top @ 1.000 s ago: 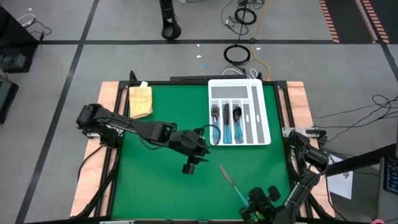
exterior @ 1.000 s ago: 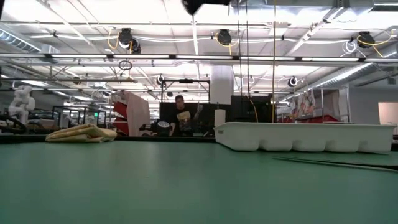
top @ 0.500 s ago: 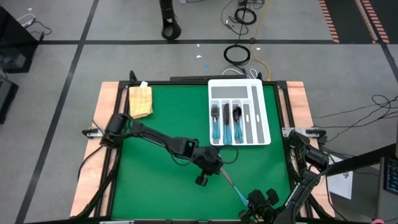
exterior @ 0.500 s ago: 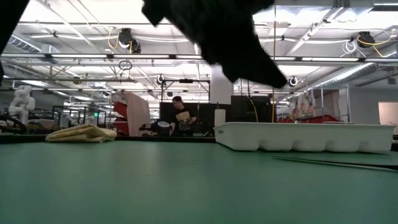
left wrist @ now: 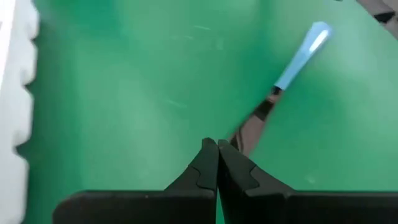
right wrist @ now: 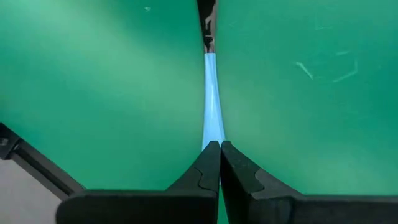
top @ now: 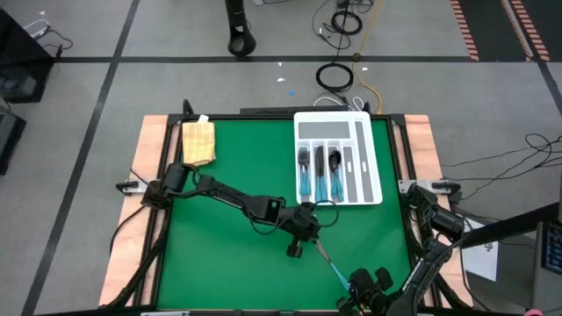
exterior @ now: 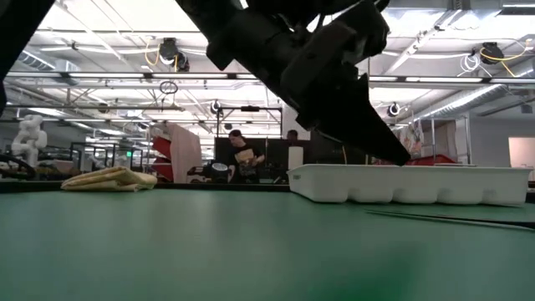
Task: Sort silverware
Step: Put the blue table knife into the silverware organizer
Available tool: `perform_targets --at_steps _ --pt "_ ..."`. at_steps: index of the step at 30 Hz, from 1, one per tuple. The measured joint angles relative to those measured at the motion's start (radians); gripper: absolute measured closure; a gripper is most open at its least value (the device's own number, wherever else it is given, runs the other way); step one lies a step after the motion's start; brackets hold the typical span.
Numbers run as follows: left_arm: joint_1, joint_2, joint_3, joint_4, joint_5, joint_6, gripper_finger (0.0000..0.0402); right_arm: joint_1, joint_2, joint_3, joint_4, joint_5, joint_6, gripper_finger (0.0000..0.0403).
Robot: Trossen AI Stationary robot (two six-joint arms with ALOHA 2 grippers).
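Filling the middle of the high view, the green table [top: 219,263] carries everything. On its upper right sits the white tray [top: 372,167], with blue-handled silverware [top: 318,183] lying in its left slots. A folded cloth [top: 198,142] lies at the table's upper left.

From the left edge, the left arm [top: 219,191] reaches across to lower centre, just below the tray. Its left gripper [top: 309,235] hangs over the table with its fingers [left wrist: 205,163] pressed together, nothing between them. In the left wrist view the tips sit right over the dark metal end of a lone knife [left wrist: 298,59], whose blue handle angles away; I cannot tell whether they touch it.

That knife [top: 327,257] lies slantwise on the green at lower centre right of the high view, well apart from the tray, its blue end pointing toward the bottom edge.

The right arm waits at the bottom right, and its right gripper [top: 362,288] is closed too. In the right wrist view its tips [right wrist: 216,152] meet at the knife's blue handle [right wrist: 211,106], though whether they actually pinch it I cannot tell.
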Motion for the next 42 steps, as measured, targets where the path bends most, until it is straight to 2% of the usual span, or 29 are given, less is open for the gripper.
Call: perform_targets --at_steps 6,23,27,32,36,42 --pt "0.022 0.003 0.000 -0.017 -0.006 -0.007 0.0400 0.000 0.000 0.000 0.001 0.000 -0.008 0.0403" --pt "-0.017 0.071 0.005 -0.112 -0.039 -0.034 0.0401 0.000 0.000 0.000 0.039 0.000 -0.013 0.0403" --pt "-0.017 0.070 0.005 -0.111 -0.041 -0.057 0.0401 0.000 0.000 0.000 0.061 -0.001 -0.022 0.0403" --pt "-0.024 0.011 -0.004 -0.162 -0.050 -0.054 0.0401 0.000 0.000 0.000 0.070 -0.002 -0.022 0.0403" --pt "-0.026 -0.019 0.001 -0.090 -0.072 -0.008 0.0401 0.000 0.000 0.000 0.073 -0.001 -0.026 0.0403" --pt "0.006 0.042 -0.005 -0.015 -0.040 -0.033 0.0401 0.006 0.000 0.000 0.080 -0.001 -0.033 0.0403"
